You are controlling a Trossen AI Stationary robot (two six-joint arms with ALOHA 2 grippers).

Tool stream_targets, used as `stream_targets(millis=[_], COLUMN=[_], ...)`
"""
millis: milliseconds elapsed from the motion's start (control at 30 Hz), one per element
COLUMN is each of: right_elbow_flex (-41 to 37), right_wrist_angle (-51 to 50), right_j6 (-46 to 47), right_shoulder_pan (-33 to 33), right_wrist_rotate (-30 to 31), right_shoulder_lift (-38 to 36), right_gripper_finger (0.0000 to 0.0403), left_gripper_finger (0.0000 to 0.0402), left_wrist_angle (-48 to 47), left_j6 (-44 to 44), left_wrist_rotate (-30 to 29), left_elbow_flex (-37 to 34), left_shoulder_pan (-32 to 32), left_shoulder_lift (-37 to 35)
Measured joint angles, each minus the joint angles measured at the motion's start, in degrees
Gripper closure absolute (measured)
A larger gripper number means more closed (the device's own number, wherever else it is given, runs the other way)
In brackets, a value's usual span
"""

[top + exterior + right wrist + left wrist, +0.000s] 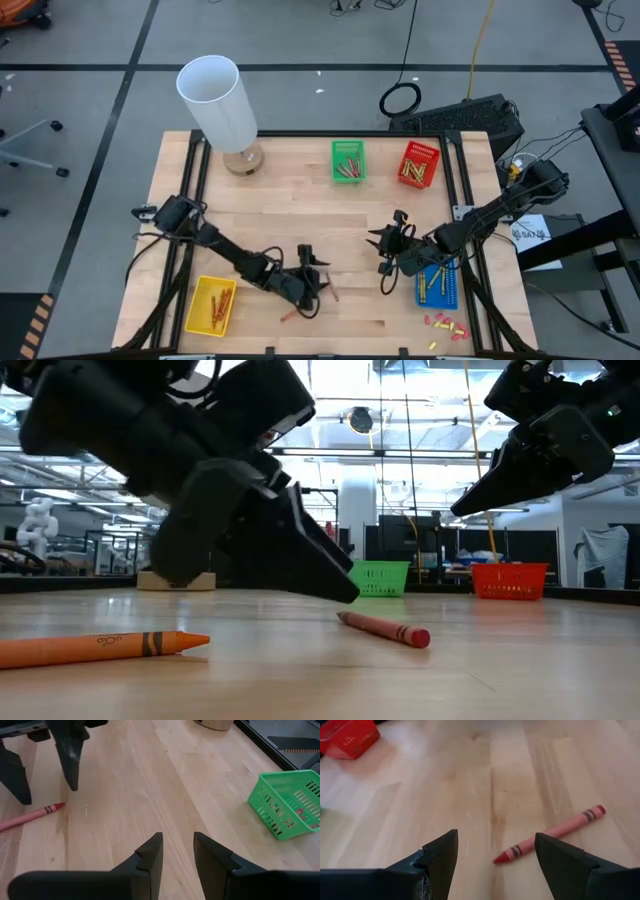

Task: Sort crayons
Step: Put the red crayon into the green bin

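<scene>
Left gripper (311, 268): my fingers stood wide apart with nothing between them, low over the worktop (290, 200) a little left of the middle of its near edge

Red crayon (549, 834): it lay flat on the wood just beyond my left fingertips (445, 851), not touching them, slanted across the gap so that its pointed end sat between the two tips and its flat end ran out past one of them; from above it showed just right of that gripper

Orange crayon (100, 646): it lay flat on its own closer to the near edge than the red one, clear of both my grippers

Right gripper (387, 246): my fingers (150, 851) were partly closed with a narrow gap and held nothing, raised above the wood right of the middle, with the red crayon well off to its side

Yellow basket (197, 312): near left corner, several crayons inside

Blue basket (448, 290): by the right edge toward the near side, partly under my right arm, crayons inside

Green basket (349, 148): far edge, right of centre, a few crayons in it

Red basket (419, 151): far edge, just right of the green one, yellowish crayons inside

Stubby bits (444, 324): a small red and yellow cluster at the near right corner

Lamp (218, 100): white shade on a round base at the far left
</scene>
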Motion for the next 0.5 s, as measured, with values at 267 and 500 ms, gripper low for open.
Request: stream_targets(millis=[267, 500], right_elbow_flex=[0.00, 0.00], right_wrist_angle=[0.02, 0.03], right_j6=[0.02, 0.01], right_shoulder_pan=[0.00, 0.00], right_wrist_rotate=[0.02, 0.02], right_shoulder_lift=[0.00, 0.00], right_gripper_finger=[0.0307, 0.0307], left_gripper_finger=[0.0137, 0.0137], left_wrist_angle=[-3.67, -4.08], left_j6=[-0.27, -1.60], left_wrist_rotate=[0.04, -0.25], left_elbow_flex=[-0.01, -0.02], left_shoulder_pan=[0.82, 3.59], left_shoulder_lift=[0.00, 1.01])
